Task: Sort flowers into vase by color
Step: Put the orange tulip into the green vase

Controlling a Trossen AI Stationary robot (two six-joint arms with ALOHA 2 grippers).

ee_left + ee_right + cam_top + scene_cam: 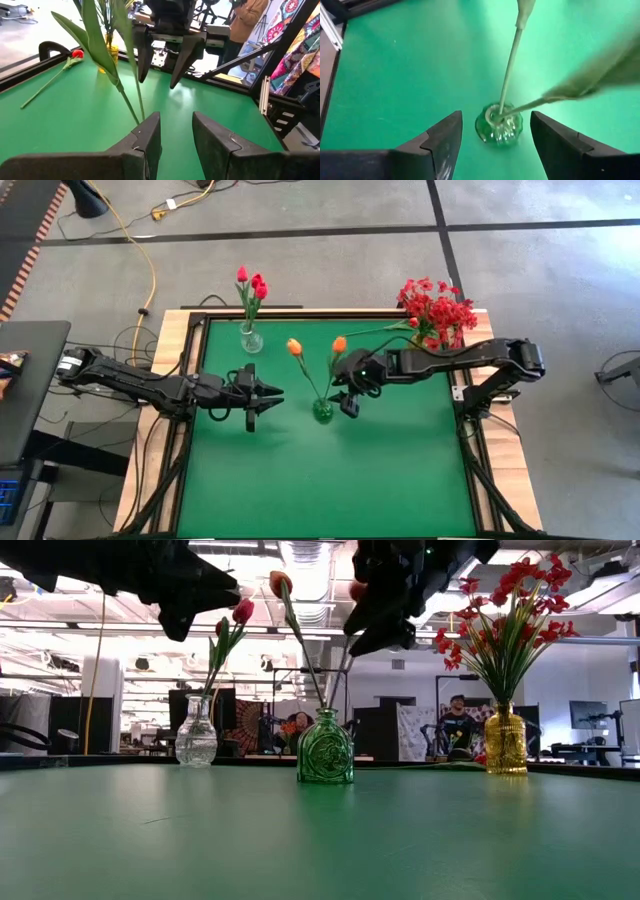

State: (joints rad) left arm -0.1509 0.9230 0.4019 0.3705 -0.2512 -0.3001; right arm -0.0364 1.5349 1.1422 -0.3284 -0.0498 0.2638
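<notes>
A green glass vase [322,411] stands mid-table with two orange tulips [294,347] stuck in its neck [496,118]. My right gripper [495,120] hovers open above that vase, fingers slanting down on either side of it and touching nothing. My left gripper [262,402] is open and empty left of the vase, pointing level at it. Red-pink tulips [252,285] stand in a clear vase [250,338] at the far left. Sprays of small red blossoms [437,308] fill a gold vase [506,740] at the far right.
One red flower [75,54] lies flat on the green mat near the gold vase, its stem [380,329] pointing toward the table's middle. A raised black frame [300,315] edges the mat. People and equipment show in the room behind.
</notes>
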